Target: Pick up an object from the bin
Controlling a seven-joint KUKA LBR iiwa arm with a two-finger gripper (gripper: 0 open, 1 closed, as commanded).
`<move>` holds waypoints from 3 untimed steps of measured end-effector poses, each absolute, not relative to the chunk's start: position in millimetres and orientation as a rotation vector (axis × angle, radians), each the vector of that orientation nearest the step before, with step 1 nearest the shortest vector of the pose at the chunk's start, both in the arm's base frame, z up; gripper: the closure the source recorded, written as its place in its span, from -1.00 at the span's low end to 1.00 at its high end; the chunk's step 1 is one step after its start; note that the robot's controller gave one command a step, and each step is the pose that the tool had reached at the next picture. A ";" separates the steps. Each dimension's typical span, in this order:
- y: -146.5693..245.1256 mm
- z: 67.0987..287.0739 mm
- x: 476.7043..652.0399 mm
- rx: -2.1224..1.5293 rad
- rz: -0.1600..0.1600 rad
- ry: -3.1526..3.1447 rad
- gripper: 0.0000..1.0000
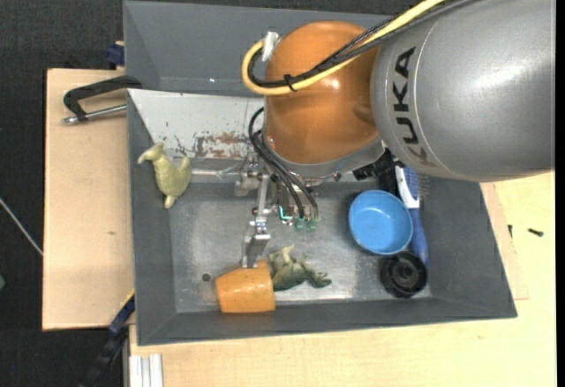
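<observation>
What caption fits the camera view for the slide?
KUKA arm's claw low beside an orange cup and a green toy dinosaur in the grey bin.

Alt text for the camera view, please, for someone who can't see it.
The arm's gripper hangs low in a grey metal bin, just above an orange cup on its side and a small green dinosaur toy beside it. A yellowish dinosaur lies at the left; a blue bowl and a black round cap lie at the right.
</observation>
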State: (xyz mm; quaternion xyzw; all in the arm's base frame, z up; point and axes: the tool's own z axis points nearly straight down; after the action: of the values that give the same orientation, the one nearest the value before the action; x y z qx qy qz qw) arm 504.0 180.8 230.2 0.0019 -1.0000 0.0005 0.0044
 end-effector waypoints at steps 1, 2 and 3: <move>155.4 140.0 495.1 0.217 0.003 -3.126 -1.00; 128.6 87.8 491.9 0.425 0.001 -3.107 -1.00; 182.6 81.6 572.0 -0.223 -0.008 -3.142 -1.00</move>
State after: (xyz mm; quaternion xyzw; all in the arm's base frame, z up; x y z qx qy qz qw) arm 572.0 182.6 81.6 -0.0709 -0.9975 -0.0026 -0.0041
